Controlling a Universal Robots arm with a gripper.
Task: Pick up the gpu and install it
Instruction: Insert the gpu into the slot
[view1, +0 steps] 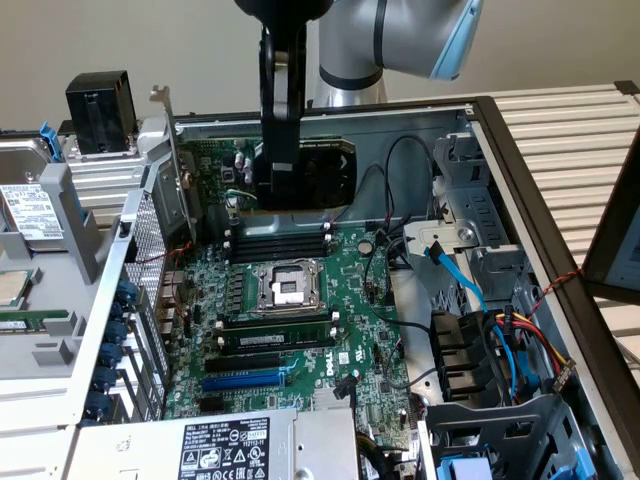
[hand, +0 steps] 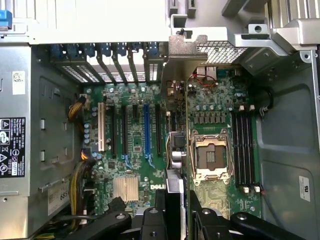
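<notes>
The gpu (view1: 322, 165), a black shroud on a green board with a metal bracket (view1: 181, 170) at one end, hung upright between the jaws, which were clamped on it. The motherboard (view1: 345, 320) lay below the jaws, inside the open case (view1: 520, 170).

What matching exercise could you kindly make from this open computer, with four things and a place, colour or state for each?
Things:
1. gpu
2. CPU socket
3. black box
4. cable

Matches:
a. blue
b. held in the pincer
c. outside the case
d. mid motherboard

Pairs: 1-b; 2-d; 3-c; 4-a
</notes>
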